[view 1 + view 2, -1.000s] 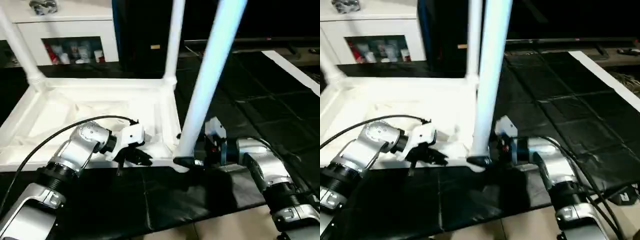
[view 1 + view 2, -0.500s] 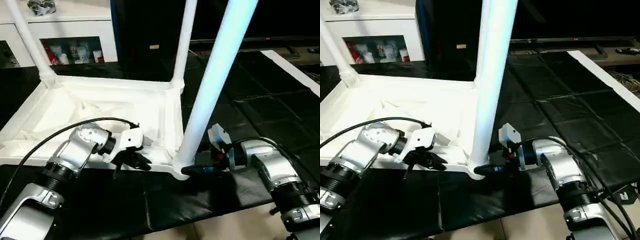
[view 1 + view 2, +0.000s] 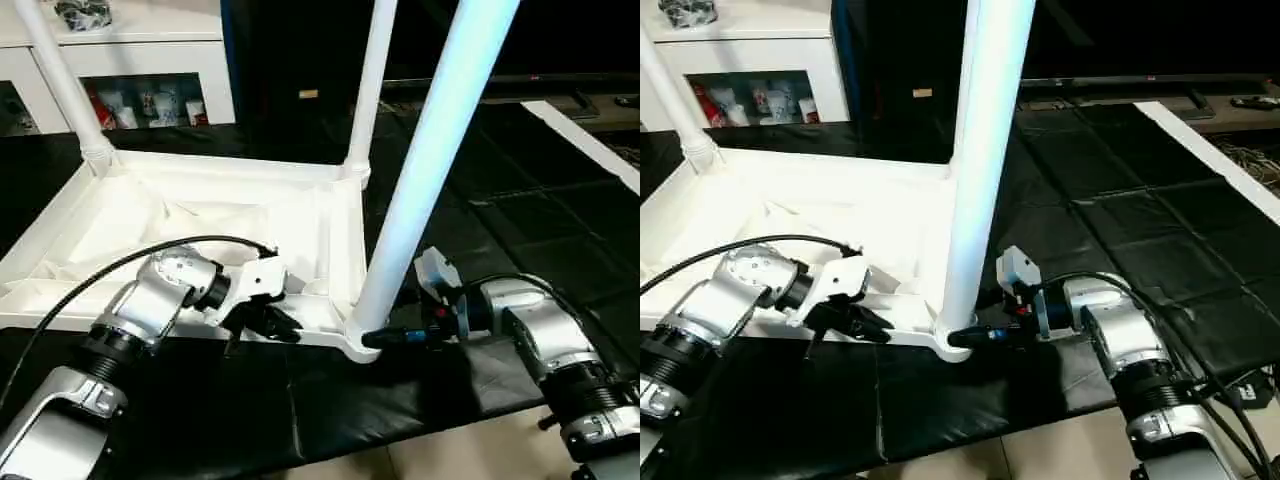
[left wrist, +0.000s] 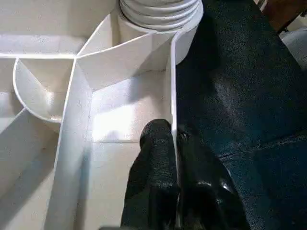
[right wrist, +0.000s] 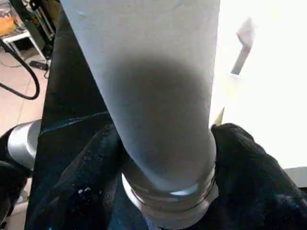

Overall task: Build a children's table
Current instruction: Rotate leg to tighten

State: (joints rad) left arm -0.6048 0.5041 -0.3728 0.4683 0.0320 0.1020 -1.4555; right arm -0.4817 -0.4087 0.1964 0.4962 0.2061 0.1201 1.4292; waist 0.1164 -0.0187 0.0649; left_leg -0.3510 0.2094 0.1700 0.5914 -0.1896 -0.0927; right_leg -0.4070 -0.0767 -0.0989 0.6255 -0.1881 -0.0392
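The children's table lies upside down on the black mat, its white ribbed top (image 3: 200, 215) facing up. Three white legs stand in corner sockets: far left (image 3: 60, 80), far right (image 3: 370, 80) and near right (image 3: 420, 180). My left gripper (image 3: 275, 325) is shut on the top's thin near rim (image 4: 172, 86), one finger on each side. My right gripper (image 3: 385, 338) reaches in from the right at the foot of the near right leg (image 5: 158, 96). Its black fingers (image 5: 249, 158) press against both sides of that leg just above the socket collar.
A white cabinet with glass doors (image 3: 150, 70) stands behind the table at the back left. The black mat (image 3: 520, 200) runs on to the right, up to a white strip (image 3: 590, 140). Bare floor (image 3: 450, 465) shows at the mat's near edge. A black cable (image 3: 100, 275) arcs over my left forearm.
My right gripper's fingers have closed in around the foot of the near right leg. The table has shifted a little. The left gripper keeps its hold on the rim.
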